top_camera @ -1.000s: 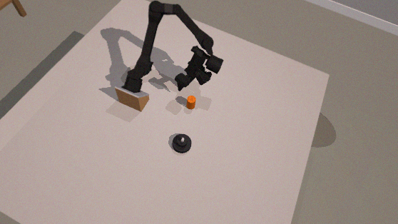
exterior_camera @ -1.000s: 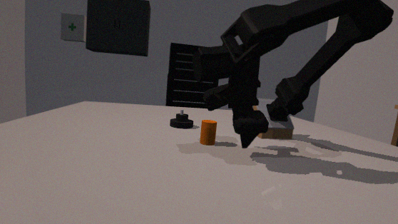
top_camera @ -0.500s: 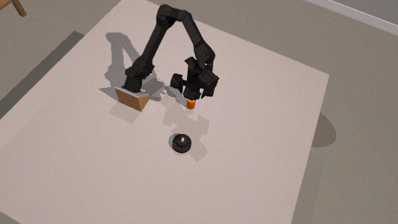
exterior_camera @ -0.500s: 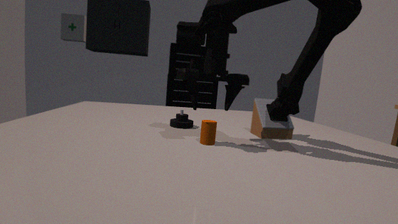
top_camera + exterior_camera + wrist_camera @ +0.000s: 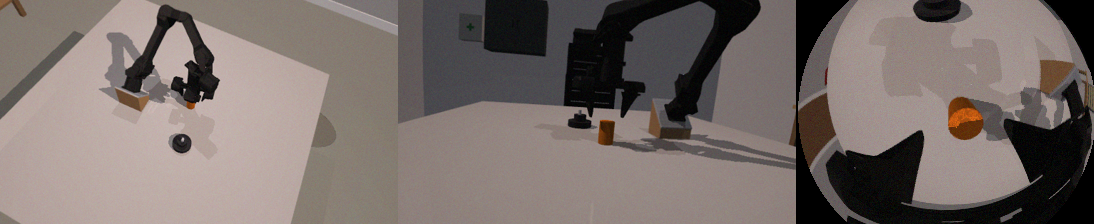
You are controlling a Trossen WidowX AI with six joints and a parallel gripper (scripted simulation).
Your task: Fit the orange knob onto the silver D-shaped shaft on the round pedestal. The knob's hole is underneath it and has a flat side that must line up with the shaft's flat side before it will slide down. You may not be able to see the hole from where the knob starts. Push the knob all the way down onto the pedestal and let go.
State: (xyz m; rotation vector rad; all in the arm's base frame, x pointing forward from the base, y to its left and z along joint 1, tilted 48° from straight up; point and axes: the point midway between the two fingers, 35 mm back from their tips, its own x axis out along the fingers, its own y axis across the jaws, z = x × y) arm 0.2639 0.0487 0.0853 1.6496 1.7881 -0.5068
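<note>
The orange knob (image 5: 190, 105) (image 5: 606, 133) (image 5: 965, 120) stands upright on the table; its underside is hidden. My gripper (image 5: 606, 116) (image 5: 965, 129) is open and empty, pointing down, with its fingertips a little above the knob's top in the exterior view. In the wrist view the knob shows between the two fingers. The black round pedestal (image 5: 181, 150) (image 5: 579, 125) (image 5: 937, 12) stands apart from the knob, with the silver shaft (image 5: 182, 139) (image 5: 580, 112) upright at its centre. The shaft's flat side cannot be made out.
The arm's base stands on a wooden wedge block (image 5: 129, 100) (image 5: 654, 121) with a grey top. The pale table (image 5: 107, 171) (image 5: 505, 185) carries the arm's shadows around the knob. A dark cabinet hangs on the wall behind, and a black drawer unit stands beyond the table.
</note>
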